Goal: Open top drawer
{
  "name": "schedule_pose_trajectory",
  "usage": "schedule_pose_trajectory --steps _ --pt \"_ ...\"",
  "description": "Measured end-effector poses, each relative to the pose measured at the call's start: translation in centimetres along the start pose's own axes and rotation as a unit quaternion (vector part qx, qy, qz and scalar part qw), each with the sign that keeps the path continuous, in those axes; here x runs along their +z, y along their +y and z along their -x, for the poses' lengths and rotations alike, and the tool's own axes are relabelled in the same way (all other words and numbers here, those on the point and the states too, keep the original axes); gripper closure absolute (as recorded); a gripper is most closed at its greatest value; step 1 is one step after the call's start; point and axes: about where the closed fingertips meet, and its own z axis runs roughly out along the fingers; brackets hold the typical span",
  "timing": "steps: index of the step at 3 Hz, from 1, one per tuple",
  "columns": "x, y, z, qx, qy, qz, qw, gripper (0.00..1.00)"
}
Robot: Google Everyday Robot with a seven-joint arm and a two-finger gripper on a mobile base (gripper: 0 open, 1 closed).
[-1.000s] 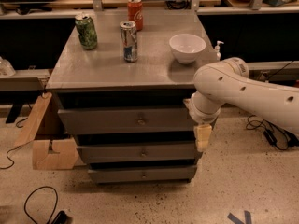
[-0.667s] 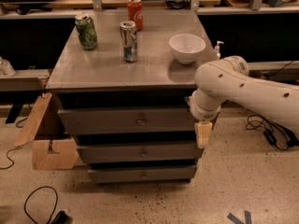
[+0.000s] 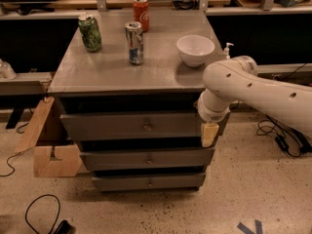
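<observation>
The top drawer [image 3: 131, 126] is the highest of three grey drawers in a grey cabinet, with a small round metal knob [image 3: 147, 126] at its middle. A dark gap shows above its front panel, under the cabinet top. Two shorter drawers [image 3: 146, 158] sit below it. My gripper [image 3: 209, 133], with a yellowish tip, hangs from the white arm [image 3: 253, 89] at the right end of the top drawer's front, well right of the knob. It holds nothing that I can see.
On the cabinet top [image 3: 97, 72] stand a green can [image 3: 90, 32], a silver-blue can [image 3: 134, 43], a red can [image 3: 141, 13] and a white bowl [image 3: 195, 49]. A wooden piece [image 3: 48, 150] leans at the cabinet's left. Cables [image 3: 41, 213] lie on the floor.
My gripper has moved slightly towards the right end of the top drawer's front. The drawers and the things on top have not moved.
</observation>
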Motion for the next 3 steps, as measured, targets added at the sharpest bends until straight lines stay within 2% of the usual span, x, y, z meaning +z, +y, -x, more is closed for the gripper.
schedule_pose_trajectory --steps 1,2,3 --pt "-0.3 2.3 0.4 0.019 0.003 0.018 0.9996 0.41" --pt "-1.7 6.0 0.2 0.043 0.015 0.042 0.998 0.72" --pt "-2.0 5.9 0.2 0.043 0.015 0.042 0.998 0.94"
